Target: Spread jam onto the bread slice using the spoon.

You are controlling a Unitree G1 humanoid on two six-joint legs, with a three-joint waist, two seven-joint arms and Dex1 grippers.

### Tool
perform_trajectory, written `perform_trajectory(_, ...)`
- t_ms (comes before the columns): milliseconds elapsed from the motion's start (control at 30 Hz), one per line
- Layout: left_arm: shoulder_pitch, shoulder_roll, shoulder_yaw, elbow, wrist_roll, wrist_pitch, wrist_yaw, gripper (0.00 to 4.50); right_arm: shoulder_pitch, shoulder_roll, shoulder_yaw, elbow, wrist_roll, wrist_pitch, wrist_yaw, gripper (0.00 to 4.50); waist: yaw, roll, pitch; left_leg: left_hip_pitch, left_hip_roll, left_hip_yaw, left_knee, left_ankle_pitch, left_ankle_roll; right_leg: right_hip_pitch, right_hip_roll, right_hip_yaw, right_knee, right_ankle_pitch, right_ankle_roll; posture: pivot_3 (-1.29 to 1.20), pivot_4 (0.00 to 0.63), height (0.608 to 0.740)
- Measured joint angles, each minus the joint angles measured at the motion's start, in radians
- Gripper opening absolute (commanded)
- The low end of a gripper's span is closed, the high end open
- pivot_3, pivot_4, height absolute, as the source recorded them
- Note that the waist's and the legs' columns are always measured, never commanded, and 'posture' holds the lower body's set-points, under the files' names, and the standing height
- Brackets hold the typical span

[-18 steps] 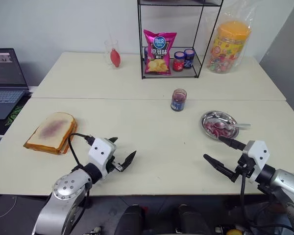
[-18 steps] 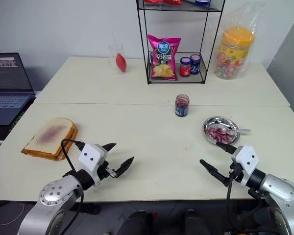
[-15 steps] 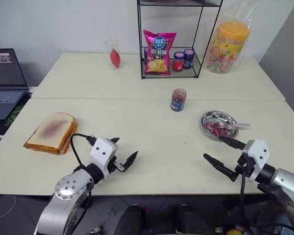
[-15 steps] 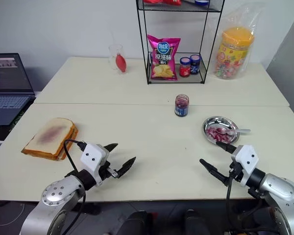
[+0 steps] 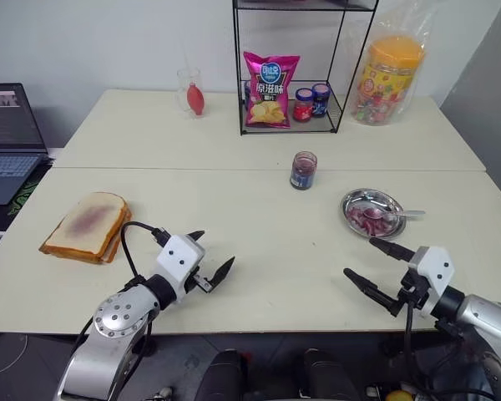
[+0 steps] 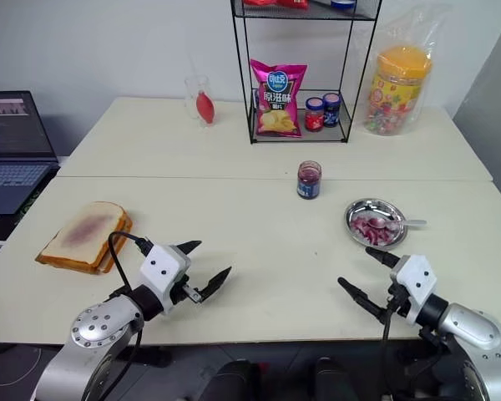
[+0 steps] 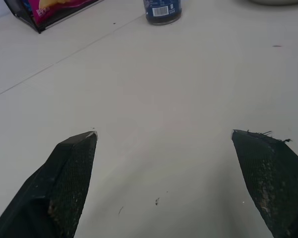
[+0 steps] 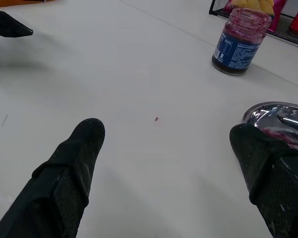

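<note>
At the table's (image 5: 259, 200) near edge, both grippers hover over bare top, nothing in either. L gripper (image 5: 210, 256) sits near-left w/ fingers spread wide, pointing inward toward centre. R gripper (image 5: 377, 267) sits near-right, fingers also spread wide, one fingertip (image 5: 376, 244) just short of the dish, not touching it.

Left edge, a bit farther back: bread slice (image 5: 86, 220), pale w/ tan crust and a purple stain in the middle, lying on top of a darker toasted slice (image 5: 110, 248) that peeks out along its near side. Well apart from L gripper.

Right side, mid-depth: small round metal dish (image 5: 372, 210) w/ purple-red jam smears (image 5: 366, 219) inside. Spoon (image 5: 398, 214) rests in the dish, bowl in the smears, handle sticking out over the rim toward the right edge.

Centre, just short of the seam between the two table tops: jam jar (image 5: 303, 170), clear glass, dark blue label, no lid, upright. Dark jam (image 8: 243, 24) visible through glass in R wrist view.

Far half: black wire rack (image 5: 289, 75) at centre-back, holding a pink chip bag (image 5: 270, 88) and two small jars, red lid (image 5: 305, 104) and blue lid (image 5: 321, 98), side by side. Left of rack, a clear cup (image 5: 191, 90) w/ something red in it. Far-right corner: big plastic tub (image 5: 388, 77), orange lid, inside a clear bag. Off the left edge, an open laptop (image 5: 8, 134).
</note>
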Motion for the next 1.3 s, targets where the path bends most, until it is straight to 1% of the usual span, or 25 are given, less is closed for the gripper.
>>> perform_trajectory(167,-0.006,-0.009,0.034,0.012,-0.01,-0.038,0.006,4.5,0.0,0.009,0.014,0.008,-0.014,-0.018,0.002,4.44,0.0,0.0,0.0,0.0,0.0,0.0,0.0,0.0,0.0,0.0,0.0,0.0,0.0,0.0,0.0,0.0,0.15,0.74)
perform_trajectory(367,-0.018,-0.033,0.057,0.039,0.011,-0.068,0.058,4.5,-0.003,0.012,0.032,0.025,-0.037,-0.032,0.005,4.44,0.0,0.0,0.0,0.0,0.0,0.0,0.0,0.0,0.0,0.0,0.0,0.0,0.0,0.0,0.0,0.0,0.15,0.74)
perform_trajectory(467,-0.026,-0.04,0.091,0.042,0.027,-0.085,0.094,4.5,-0.012,0.012,0.039,0.028,-0.039,-0.04,0.005,4.44,0.0,0.0,0.0,0.0,0.0,0.0,0.0,0.0,0.0,0.0,0.0,0.0,0.0,0.0,0.0,0.0,0.15,0.74)
perform_trajectory(600,-0.028,-0.055,0.172,0.046,0.026,-0.086,0.151,4.5,-0.058,0.015,0.06,0.038,-0.038,-0.039,0.008,4.44,-0.001,0.0,0.0,0.0,0.0,0.0,0.0,0.0,0.0,0.0,0.0,0.0,0.0,0.0,0.001,0.0,0.15,0.74)
perform_trajectory(733,-0.044,-0.064,0.287,0.071,0.001,-0.072,0.19,4.5,-0.145,0.021,0.1,0.04,-0.029,-0.02,0.015,4.44,-0.001,0.0,0.0,0.0,0.0,0.0,0.0,0.0,0.0,0.0,0.0,0.0,0.0,0.001,0.001,0.0,0.15,0.74)
perform_trajectory(833,-0.043,-0.064,0.337,0.094,-0.019,-0.058,0.199,4.5,-0.222,0.025,0.136,0.038,-0.004,0.009,0.03,4.44,-0.001,0.0,0.0,0.0,0.0,0.0,0.0,0.0,0.0,0.0,0.0,0.0,0.0,0.001,0.002,0.0,0.15,0.74)
perform_trajectory(1000,-0.122,-0.084,0.476,0.178,-0.117,0.061,0.266,4.5,-0.301,0.01,0.181,-0.006,0.081,0.135,0.052,4.44,0.001,-0.001,0.0,0.0,0.0,-0.002,0.0,0.0,0.0,0.0,0.0,-0.002,0.001,0.004,0.006,0.0,0.15,0.74)
perform_trajectory(1067,-0.161,-0.066,0.526,0.224,-0.148,0.104,0.279,4.5,-0.35,-0.004,0.202,-0.043,0.125,0.21,0.065,4.44,0.0,-0.001,0.0,0.0,0.0,-0.002,0.001,0.0,0.0,0.0,0.0,-0.002,0.001,0.005,0.007,0.0,0.15,0.74)
perform_trajectory(1133,-0.199,-0.002,0.549,0.299,-0.172,0.15,0.262,4.5,-0.438,-0.005,0.232,-0.069,0.163,0.284,0.065,4.44,-0.003,-0.002,0.0,0.0,0.001,-0.002,0.001,0.0,0.0,-0.001,0.001,-0.002,0.0,0.006,0.005,0.0,0.15,0.74)
perform_trajectory(1200,-0.244,0.029,0.584,0.343,-0.206,0.192,0.256,4.5,-0.5,-0.001,0.243,-0.087,0.201,0.349,0.056,4.44,-0.003,-0.002,0.0,0.0,0.001,-0.002,0.001,0.0,0.0,0.0,0.001,-0.002,0.0,0.006,0.006,0.0,0.15,0.74)
perform_trajectory(1233,-0.283,0.07,0.602,0.404,-0.224,0.219,0.25,4.5,-0.55,0.009,0.258,-0.088,0.21,0.389,0.045,4.44,-0.004,-0.003,0.0,0.0,0.001,-0.002,0.001,0.0,0.0,-0.001,0.001,-0.002,0.0,0.006,0.006,0.0,0.15,0.74)
perform_trajectory(1300,-0.313,0.105,0.619,0.454,-0.237,0.241,0.24,4.5,-0.578,0.014,0.27,-0.086,0.217,0.411,0.042,4.44,-0.005,-0.003,0.0,0.0,0.001,-0.002,0.0,0.0,0.0,-0.001,0.001,-0.002,-0.001,0.006,0.006,0.0,0.15,0.74)
